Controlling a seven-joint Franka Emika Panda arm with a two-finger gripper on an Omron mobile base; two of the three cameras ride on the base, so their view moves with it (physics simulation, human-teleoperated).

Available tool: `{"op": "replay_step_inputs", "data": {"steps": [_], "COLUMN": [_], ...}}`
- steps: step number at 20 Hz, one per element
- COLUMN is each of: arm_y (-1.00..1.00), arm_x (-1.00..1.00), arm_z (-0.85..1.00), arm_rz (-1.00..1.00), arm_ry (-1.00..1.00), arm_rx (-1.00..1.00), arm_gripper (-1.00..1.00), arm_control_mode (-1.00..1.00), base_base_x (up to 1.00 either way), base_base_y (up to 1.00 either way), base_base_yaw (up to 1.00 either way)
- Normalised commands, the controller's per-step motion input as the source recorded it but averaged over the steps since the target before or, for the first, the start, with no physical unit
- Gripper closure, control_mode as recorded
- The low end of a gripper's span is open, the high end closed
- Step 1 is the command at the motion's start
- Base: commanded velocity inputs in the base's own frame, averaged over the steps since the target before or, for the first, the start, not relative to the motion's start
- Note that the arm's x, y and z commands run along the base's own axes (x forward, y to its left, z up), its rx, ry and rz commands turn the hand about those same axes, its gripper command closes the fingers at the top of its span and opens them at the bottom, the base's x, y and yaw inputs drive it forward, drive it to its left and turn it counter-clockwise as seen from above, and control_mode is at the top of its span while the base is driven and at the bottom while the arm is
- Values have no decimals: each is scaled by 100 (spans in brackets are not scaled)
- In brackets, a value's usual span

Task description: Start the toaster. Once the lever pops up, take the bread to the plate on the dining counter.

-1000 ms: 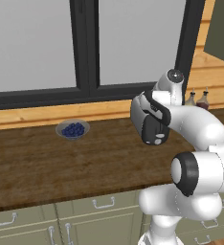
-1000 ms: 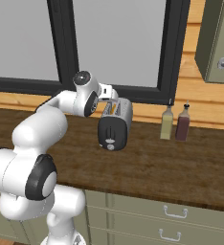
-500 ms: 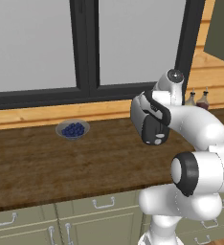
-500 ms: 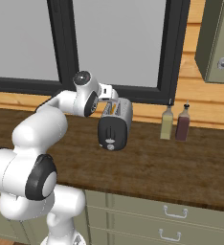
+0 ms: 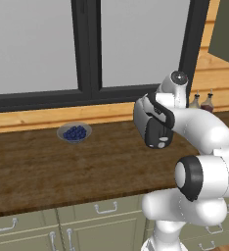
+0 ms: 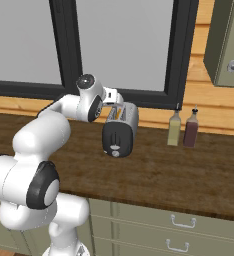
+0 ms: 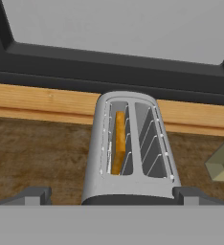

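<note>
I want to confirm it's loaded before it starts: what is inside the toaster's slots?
In the hand view, the toaster holds one bread slice standing on edge in its left slot; the right slot shows only wire guides. The slice's lower part is hidden down in the slot.

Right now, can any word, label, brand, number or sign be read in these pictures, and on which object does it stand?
No readable text in any view.
Toaster: a round knob on its dark end face, no marking legible.
Two bottles: no labels visible.
Bowl of blueberries: plain.
</note>
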Motion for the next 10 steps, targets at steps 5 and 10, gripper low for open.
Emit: {"op": "replay_step_inputs", "data": {"steps": [5,10], "arm_y": [0,0], "arm_x": [0,0], "arm_z": [0,0], "arm_rz": [0,0], "arm_ry": [0,0], "arm_rx": [0,0], "arm_gripper": [-100,-100], "arm_control_mode": [-100,-100], "base_base_x": [0,0], "base_base_y": [0,0], "base_base_yaw": [0,0]}}
